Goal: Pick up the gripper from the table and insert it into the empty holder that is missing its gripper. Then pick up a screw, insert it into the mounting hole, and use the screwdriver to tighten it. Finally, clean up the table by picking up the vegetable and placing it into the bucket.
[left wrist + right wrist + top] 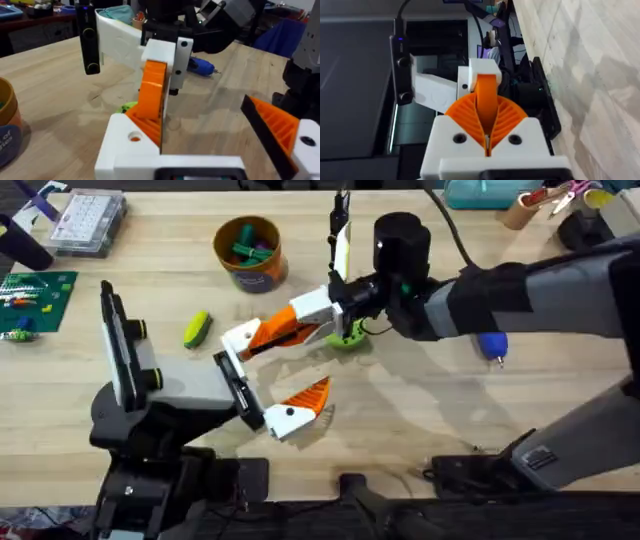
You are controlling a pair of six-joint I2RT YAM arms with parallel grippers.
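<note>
The orange gripper point(278, 332) lies tilted over the table, its base end in the white holder point(240, 340) at one end of my left arm's black crossbar point(238, 388). My right gripper point(318, 310) is shut on its other end; the right wrist view shows the orange pads point(506, 117) clamped on the orange gripper point(486, 92). In the left wrist view the orange gripper point(151, 95) stands in the holder point(125, 145). My left gripper point(300, 362) is open, its twin block carrying a shorter orange finger point(308, 394). The blue screwdriver point(490, 344) lies to the right. The vegetable point(197, 328) lies below the bucket point(250, 252).
A small green item point(346, 338) sits under my right gripper. A tan cup with scissors point(524, 208) stands at the back right. A clear parts case point(88, 220) and a green board point(35, 298) occupy the left side. Bare wood lies right of centre.
</note>
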